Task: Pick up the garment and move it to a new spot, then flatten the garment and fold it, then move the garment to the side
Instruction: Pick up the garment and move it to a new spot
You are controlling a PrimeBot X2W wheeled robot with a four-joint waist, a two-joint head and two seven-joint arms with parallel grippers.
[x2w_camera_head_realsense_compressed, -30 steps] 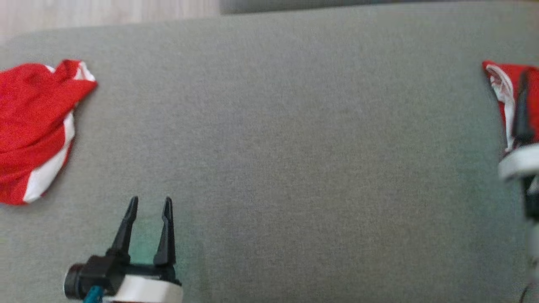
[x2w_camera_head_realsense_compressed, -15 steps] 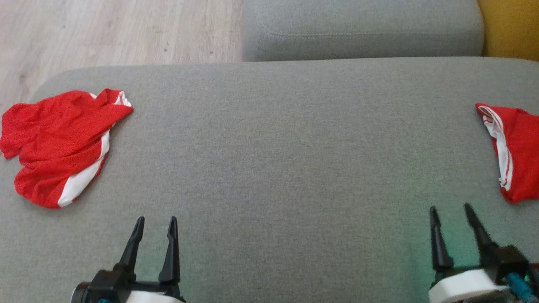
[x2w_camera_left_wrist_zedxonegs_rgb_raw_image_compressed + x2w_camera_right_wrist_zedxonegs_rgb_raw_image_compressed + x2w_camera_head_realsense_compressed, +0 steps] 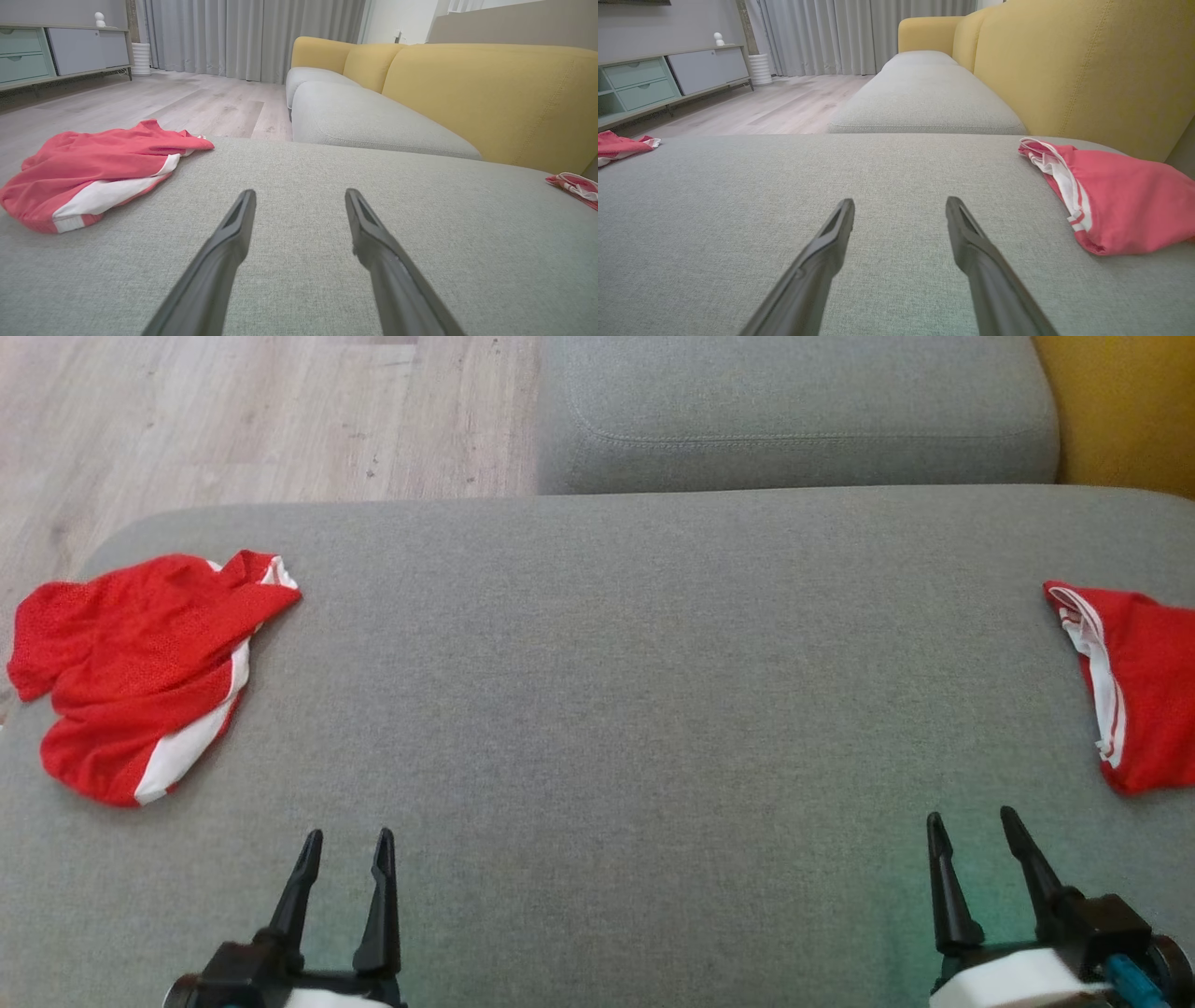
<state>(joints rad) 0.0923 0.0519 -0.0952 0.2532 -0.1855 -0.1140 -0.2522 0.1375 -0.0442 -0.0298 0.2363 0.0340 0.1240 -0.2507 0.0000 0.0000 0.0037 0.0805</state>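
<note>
Now both arms are resting low over the grey sofa cushion (image 3: 607, 709), and neither is carrying anything. The right pincer (image 3: 971, 817) is sitting at the lower right of the frame, fingers spread with nothing between them. A second ago one of its fingers was lying across the red-and-white garment (image 3: 1144, 700) at the right edge; now it is hanging below that cloth, clear of it. The view itself has also tilted up, so the wooden floor (image 3: 233, 420) and the next cushion (image 3: 794, 420) are showing along the top; the clothes themselves are not shifting. The left pincer (image 3: 347, 837) is waiting at the lower left, likewise released.

To my eye the garment at the right edge is lying as a compact bundle, put to the side, so that round seems to be finishing. A crumpled red garment (image 3: 140, 672) is lying at the middle left of the frame, near the cushion's edge and well apart from both pincers, and is probably coming next.
</note>
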